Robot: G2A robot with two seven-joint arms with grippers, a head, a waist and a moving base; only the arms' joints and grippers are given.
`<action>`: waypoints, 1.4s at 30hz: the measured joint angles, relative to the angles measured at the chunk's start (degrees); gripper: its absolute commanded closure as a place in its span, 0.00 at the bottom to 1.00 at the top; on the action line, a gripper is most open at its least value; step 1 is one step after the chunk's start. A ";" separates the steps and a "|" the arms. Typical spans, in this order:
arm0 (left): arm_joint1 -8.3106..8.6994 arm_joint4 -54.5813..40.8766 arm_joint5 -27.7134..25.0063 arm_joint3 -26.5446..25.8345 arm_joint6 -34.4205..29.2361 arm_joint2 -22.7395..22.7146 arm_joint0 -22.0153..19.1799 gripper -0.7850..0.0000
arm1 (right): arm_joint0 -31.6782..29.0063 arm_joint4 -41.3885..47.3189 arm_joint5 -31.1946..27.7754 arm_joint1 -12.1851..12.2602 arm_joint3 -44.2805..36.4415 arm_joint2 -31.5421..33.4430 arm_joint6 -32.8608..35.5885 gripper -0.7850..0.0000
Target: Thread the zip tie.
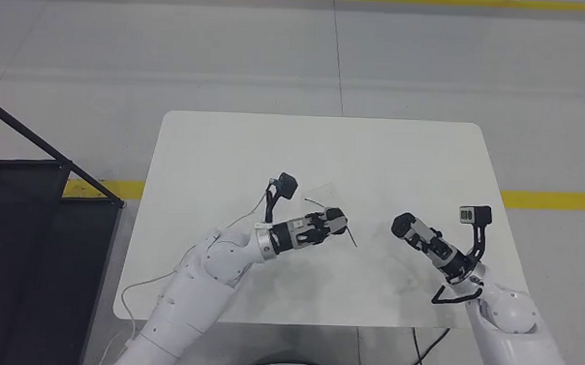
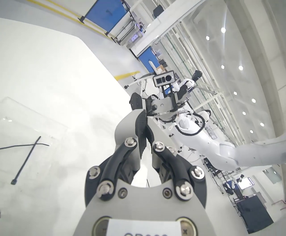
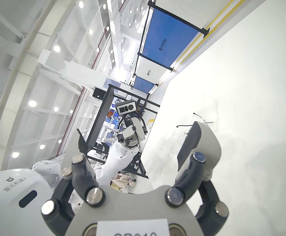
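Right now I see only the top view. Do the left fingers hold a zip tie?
Observer: Yes. In the left wrist view the left fingers are shut, with a thin zip tie between them.
Operator: Where are the other ties, then?
Observer: Two zip ties lie crossed on a clear sheet, beside those fingers.
Operator: And the right fingers?
Observer: The right wrist view shows the right fingers wide open and empty.

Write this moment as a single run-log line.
left gripper shut | right gripper open | two zip ties crossed on table | threading not started
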 measured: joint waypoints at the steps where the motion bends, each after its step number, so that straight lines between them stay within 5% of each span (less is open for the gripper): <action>1: 0.17 -0.32 -0.24 -0.21 -0.65 -0.32 0.15 1.00 | 0.00 0.06 0.09 0.02 -0.01 0.05 0.17 0.00; 10: 1.92 0.40 0.94 -5.42 -0.82 -5.05 4.28 1.00 | -0.11 0.39 0.61 0.07 -0.08 0.22 0.24 0.00; 20: 1.94 0.80 1.41 -6.08 -0.75 -4.79 4.48 1.00 | -0.16 -2.16 0.47 0.02 -1.79 -0.34 -0.65 0.00; 25: 2.52 0.43 2.41 -8.09 0.40 -6.94 4.69 1.00 | -0.98 -16.85 0.77 -0.17 -6.90 -1.67 -6.83 0.00; 32: 4.73 -3.79 1.22 -10.29 -1.99 -16.23 9.54 1.00 | -3.84 -43.51 1.56 -0.59 -16.44 -3.84 -18.57 0.00; 37: 5.73 -6.34 2.31 -10.40 -2.50 -20.45 11.93 1.00 | -6.62 -69.38 15.73 -1.61 -23.94 -10.67 -27.49 0.00; 42: 5.83 -6.95 2.57 -10.27 -2.67 -20.77 11.99 1.00 | -6.56 -69.49 14.89 -1.59 -23.68 -9.92 -27.29 0.00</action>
